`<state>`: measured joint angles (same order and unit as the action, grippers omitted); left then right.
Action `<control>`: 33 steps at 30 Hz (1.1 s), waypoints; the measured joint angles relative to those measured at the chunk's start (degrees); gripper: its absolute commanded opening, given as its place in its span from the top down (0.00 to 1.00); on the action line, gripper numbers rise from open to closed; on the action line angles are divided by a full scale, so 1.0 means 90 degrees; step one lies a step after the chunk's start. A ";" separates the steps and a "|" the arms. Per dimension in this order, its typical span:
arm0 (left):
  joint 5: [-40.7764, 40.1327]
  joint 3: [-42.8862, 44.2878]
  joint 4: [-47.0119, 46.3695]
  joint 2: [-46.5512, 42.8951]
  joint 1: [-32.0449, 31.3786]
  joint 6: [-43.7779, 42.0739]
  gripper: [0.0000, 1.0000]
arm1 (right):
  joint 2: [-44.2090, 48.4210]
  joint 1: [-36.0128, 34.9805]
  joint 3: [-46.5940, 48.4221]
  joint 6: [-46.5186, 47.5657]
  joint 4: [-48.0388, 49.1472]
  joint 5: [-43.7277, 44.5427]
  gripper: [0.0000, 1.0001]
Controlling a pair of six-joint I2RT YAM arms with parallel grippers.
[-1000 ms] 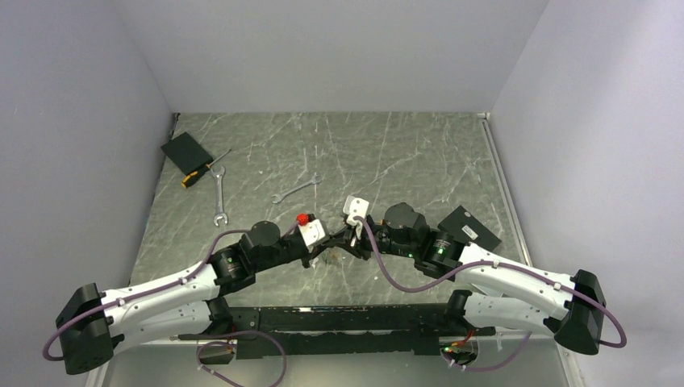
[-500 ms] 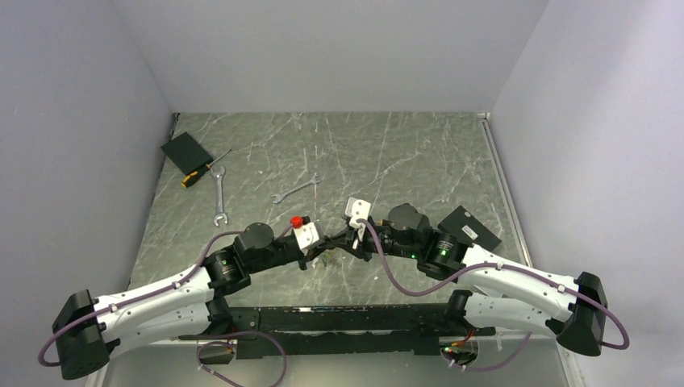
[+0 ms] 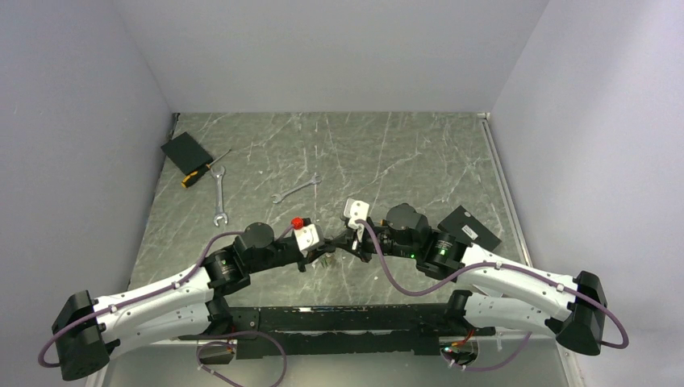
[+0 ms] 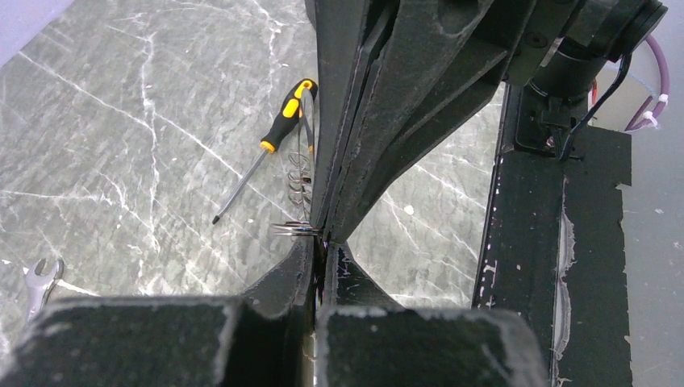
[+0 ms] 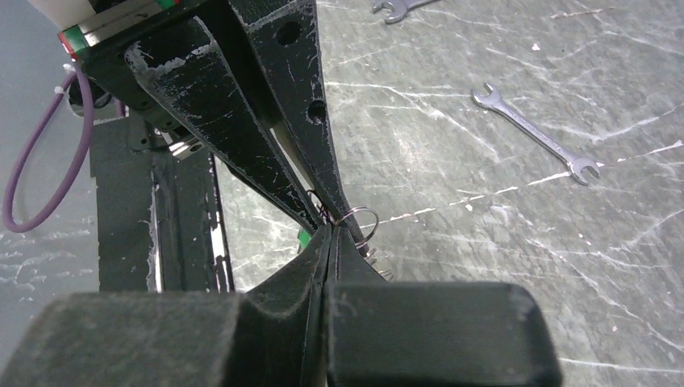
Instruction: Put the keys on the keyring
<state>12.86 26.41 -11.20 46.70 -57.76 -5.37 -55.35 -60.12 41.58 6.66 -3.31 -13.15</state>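
The left gripper (image 4: 323, 244) was closed, its fingers pressed together to a narrow point. The right gripper (image 5: 332, 232) was likewise closed, with no visible gap between its fingers. Both arms reached inward over the near-centre of the table (image 3: 387, 153), and the two sets of fingertips met tip to tip above its surface. The keyring (image 5: 363, 219) was located at that meeting point. In the right wrist view it appeared as a thin silver loop projecting sideways from the touching tips. In the left wrist view it was seen edge-on, just beside the left fingertips. Which gripper clamped the wire could not be determined. The keys (image 3: 326, 258) showed only as a small dark cluster just below the meeting point; whether they hung from the keyring or lay on the table could not be determined. Well apart from the grippers, toward the far left of the table, one wrench (image 3: 219, 196) lay beside a screwdriver (image 3: 202, 172) with an orange-and-black handle, which lay just beside a black pad (image 3: 186, 152). A second wrench (image 3: 296, 190) lay nearer the centre. A second black pad (image 3: 469, 227) lay beside the right arm.
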 measured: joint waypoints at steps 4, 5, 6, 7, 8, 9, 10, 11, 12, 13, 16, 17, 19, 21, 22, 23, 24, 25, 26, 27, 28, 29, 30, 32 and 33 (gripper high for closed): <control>0.0002 0.0000 0.0000 0.0000 -0.0002 -0.0010 1.00 | -0.0010 0.0000 0.0049 -0.0034 -0.0058 0.0012 1.00; 0.0002 0.0000 -0.0002 0.0000 -0.0002 -0.0022 1.00 | -0.0010 0.0000 0.0058 -0.0066 -0.0075 0.0024 1.00; 0.0000 0.0000 -0.0002 0.0000 -0.0002 -0.0034 1.00 | -0.0010 0.0000 0.0073 -0.0104 -0.0090 0.0049 1.00; -0.0002 0.0000 -0.0005 0.0002 -0.0002 -0.0068 1.00 | -0.0012 0.0000 0.0095 -0.0160 -0.0129 0.0070 1.00; -0.0002 0.0000 -0.0007 0.0002 -0.0002 -0.0087 1.00 | -0.0012 0.0000 0.0114 -0.0226 -0.0158 0.0083 1.00; -0.0005 0.0000 -0.0010 0.0005 -0.0010 -0.0119 1.00 | -0.0022 0.0000 0.0153 -0.0311 -0.0211 0.0100 1.00; -0.0007 0.0002 -0.0012 0.0007 -0.0015 -0.0141 1.00 | -0.0039 0.0002 0.0192 -0.0379 -0.0267 0.0119 1.00; -0.0012 0.0005 -0.0012 0.0017 -0.0019 -0.0165 1.00 | -0.0078 0.0002 0.0260 -0.0491 -0.0357 0.0138 1.00; -0.0019 0.0007 -0.0012 0.0032 -0.0022 -0.0187 1.00 | -0.0124 0.0005 0.0325 -0.0583 -0.0440 0.0155 1.00; -0.0029 0.0007 -0.0012 0.0051 -0.0027 -0.0221 1.00 | -0.0187 0.0012 0.0398 -0.0678 -0.0534 0.0187 1.00; -0.0075 0.0032 -0.0002 0.0160 -0.0027 -0.0301 1.00 | -0.0384 0.0066 0.0624 -0.0971 -0.0828 0.0238 1.00; -0.0087 0.0041 -0.0002 0.0197 -0.0027 -0.0316 1.00 | -0.0447 0.0100 0.0690 -0.1071 -0.0918 0.0238 1.00; -0.0134 0.0061 0.0002 0.0267 -0.0027 -0.0335 1.00 | -0.0549 0.0160 0.0809 -0.1241 -0.1066 0.0228 1.00; -0.0170 0.0068 0.0002 0.0296 -0.0027 -0.0338 1.00 | -0.0617 0.0223 0.0908 -0.1406 -0.1192 0.0194 1.00; -0.0192 0.0068 0.0002 0.0294 -0.0027 -0.0340 1.00 | -0.0648 0.0267 0.0957 -0.1498 -0.1243 0.0146 1.00; -0.0216 0.0070 -0.0010 0.0291 -0.0027 -0.0347 1.00 | -0.0680 0.0318 0.1013 -0.1588 -0.1299 0.0087 1.00; -0.0238 0.0078 -0.0015 0.0291 -0.0027 -0.0355 1.00 | -0.0702 0.0364 0.1056 -0.1664 -0.1341 0.0046 1.00; -0.0253 0.0085 -0.0019 0.0291 -0.0027 -0.0359 1.00 | -0.0724 0.0413 0.1100 -0.1753 -0.1384 -0.0002 1.00; -0.0267 0.0092 -0.0017 0.0291 -0.0027 -0.0362 1.00 | -0.0748 0.0459 0.1144 -0.1829 -0.1433 -0.0053 1.00; -0.0282 0.0097 -0.0017 0.0289 -0.0027 -0.0376 1.00 | -0.0767 0.0500 0.1180 -0.1906 -0.1469 -0.0102 1.00; -0.0291 0.0097 -0.0017 0.0289 -0.0027 -0.0384 1.00 | -0.0787 0.0542 0.1212 -0.1987 -0.1503 -0.0143 1.00; -0.0299 0.0102 -0.0017 0.0287 -0.0027 -0.0386 1.00 | -0.0806 0.0593 0.1236 -0.2076 -0.1528 -0.0204 1.00; -0.0311 0.0104 -0.0017 0.0287 -0.0027 -0.0391 1.00 | -0.0821 0.0648 0.1253 -0.2142 -0.1535 -0.0277 1.00; -0.0369 0.0107 -0.0015 0.0289 -0.0027 -0.0401 1.00 | -0.0879 0.0811 0.1316 -0.2341 -0.1608 -0.0461 1.00; -0.0406 0.0109 -0.0015 0.0289 -0.0027 -0.0403 1.00 | -0.0908 0.0884 0.1353 -0.2414 -0.1639 -0.0537 1.00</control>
<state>9.21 27.40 -11.33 49.30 -58.00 -8.99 -63.53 -52.16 53.76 -15.07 -18.06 -17.98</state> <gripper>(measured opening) 0.035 0.010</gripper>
